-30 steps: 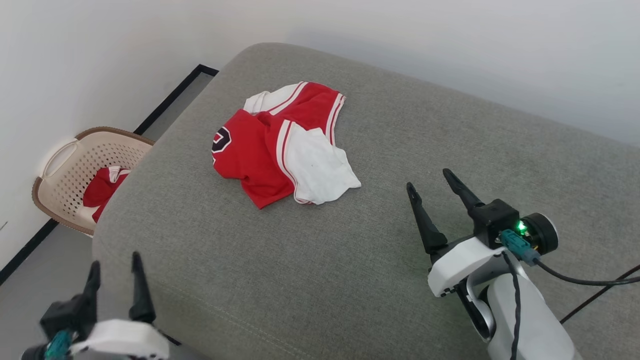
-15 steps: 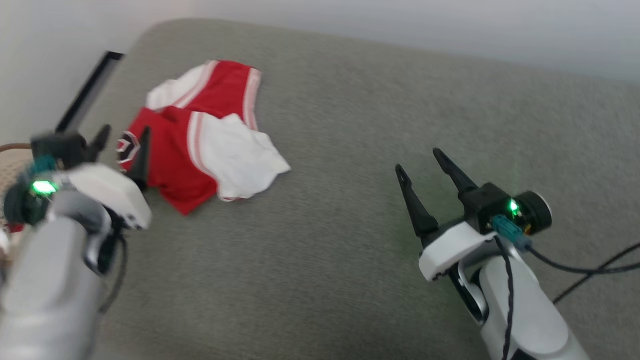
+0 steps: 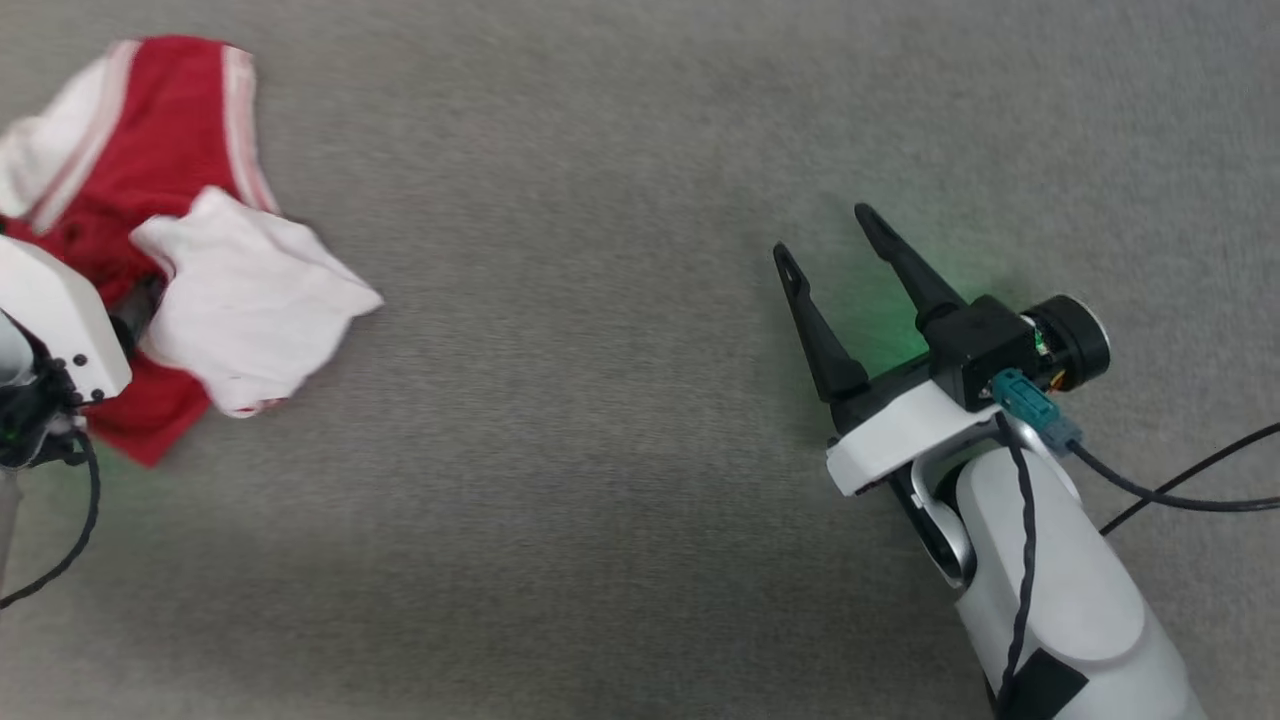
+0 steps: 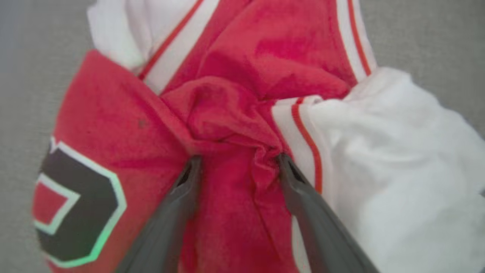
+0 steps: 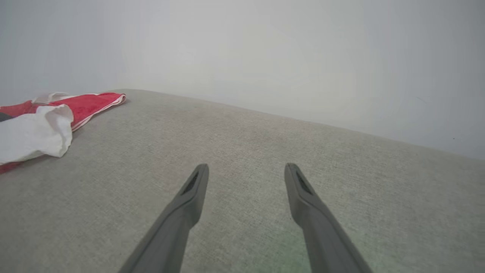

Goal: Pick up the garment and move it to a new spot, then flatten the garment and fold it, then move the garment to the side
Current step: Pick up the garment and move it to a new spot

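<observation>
You are at the first step, the pick-up. The garment lies crumpled on the grey cushion, at the far left of the head view, with a white sleeve flopped over the red body and the lettered chest panel turned to one side. Your left gripper is down on it with the jaws spread wide. Both tips press into the red cloth and a raised ridge of fabric sits bunched between them, so nothing is clamped yet. Your right gripper is also wide open and holds nothing. It sits low over bare cushion, well apart from the garment. The next move looks like closing the left jaws on that ridge, then lifting. Judge the bite before you raise the arm: if the tips take only the top layer, the shirt will likely slip out or trail unevenly. A pinch through several layers should carry the whole bundle. The open cushion between the two grippers looks like a good new spot.
</observation>
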Tool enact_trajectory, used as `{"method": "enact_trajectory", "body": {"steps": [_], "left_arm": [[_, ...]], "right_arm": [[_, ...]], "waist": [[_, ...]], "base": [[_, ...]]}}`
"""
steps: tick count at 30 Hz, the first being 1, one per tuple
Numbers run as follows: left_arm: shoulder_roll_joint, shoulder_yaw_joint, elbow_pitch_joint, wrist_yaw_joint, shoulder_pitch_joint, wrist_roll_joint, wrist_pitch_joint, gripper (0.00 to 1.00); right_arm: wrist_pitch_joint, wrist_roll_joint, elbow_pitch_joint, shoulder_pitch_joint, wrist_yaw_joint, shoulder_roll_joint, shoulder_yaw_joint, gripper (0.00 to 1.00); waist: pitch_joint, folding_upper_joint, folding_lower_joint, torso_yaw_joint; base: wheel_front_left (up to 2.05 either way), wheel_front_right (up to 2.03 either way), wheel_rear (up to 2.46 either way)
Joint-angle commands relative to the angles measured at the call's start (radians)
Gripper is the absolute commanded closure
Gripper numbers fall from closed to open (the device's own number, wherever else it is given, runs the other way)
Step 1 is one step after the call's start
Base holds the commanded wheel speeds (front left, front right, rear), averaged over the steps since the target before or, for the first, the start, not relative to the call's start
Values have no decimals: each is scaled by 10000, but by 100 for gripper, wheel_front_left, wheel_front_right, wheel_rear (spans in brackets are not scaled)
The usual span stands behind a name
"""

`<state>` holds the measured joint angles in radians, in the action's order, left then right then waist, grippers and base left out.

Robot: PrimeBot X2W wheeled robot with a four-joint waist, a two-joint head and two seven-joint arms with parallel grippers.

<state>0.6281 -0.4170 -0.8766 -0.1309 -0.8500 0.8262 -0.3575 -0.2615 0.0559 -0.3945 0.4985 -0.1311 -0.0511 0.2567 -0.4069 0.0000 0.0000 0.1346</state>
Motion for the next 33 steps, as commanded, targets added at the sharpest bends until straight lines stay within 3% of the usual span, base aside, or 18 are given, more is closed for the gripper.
{"method": "enact_trajectory", "body": {"steps": [1,5,6,7,8,9,15,20,27,33], "left_arm": [[58,-154,-194,17,-121,384,-372,0],[-118,-687,-408,16,106,1447,-1137,0],[-114,-805,-408,15,131,1516,-1112,7],[-117,-934,-432,15,139,1559,-1033,58],[-118,-1055,-450,14,140,1603,-914,84],[-66,-1150,-455,14,109,1654,-779,100],[176,-1188,-150,-9,-557,2128,574,100],[239,-1274,582,2,-734,2666,879,100],[10,-1775,3215,2,-535,4099,347,100],[-368,-2647,5205,1,-584,4259,-327,100]], "right_arm": [[-53,-40,100,155,7,-3,29,0],[-53,-56,283,349,7,2,79,0],[-53,-46,310,349,7,0,70,0],[-53,-40,339,360,7,2,74,0],[-53,-26,365,370,7,5,76,0],[-53,-15,390,385,7,7,95,0],[-53,287,378,160,7,-4,30,0],[-52,618,405,-84,7,-1,-54,0],[-53,1150,560,-512,7,-10,-212,0],[-52,1715,997,-776,7,-2,-550,0]], "waist": [[-685,0,0,-598],[-954,0,0,-790],[-956,0,0,-798],[-937,0,0,-793],[-887,0,0,-775],[-830,0,0,-754],[-55,0,0,-581],[507,0,0,-596],[1014,0,0,-1089],[862,0,0,-2090]], "base": [[0,0,0],[0,0,0],[0,0,0],[0,0,0],[0,0,0],[0,0,0],[0,0,0],[0,0,0],[0,0,0],[0,0,0]]}}
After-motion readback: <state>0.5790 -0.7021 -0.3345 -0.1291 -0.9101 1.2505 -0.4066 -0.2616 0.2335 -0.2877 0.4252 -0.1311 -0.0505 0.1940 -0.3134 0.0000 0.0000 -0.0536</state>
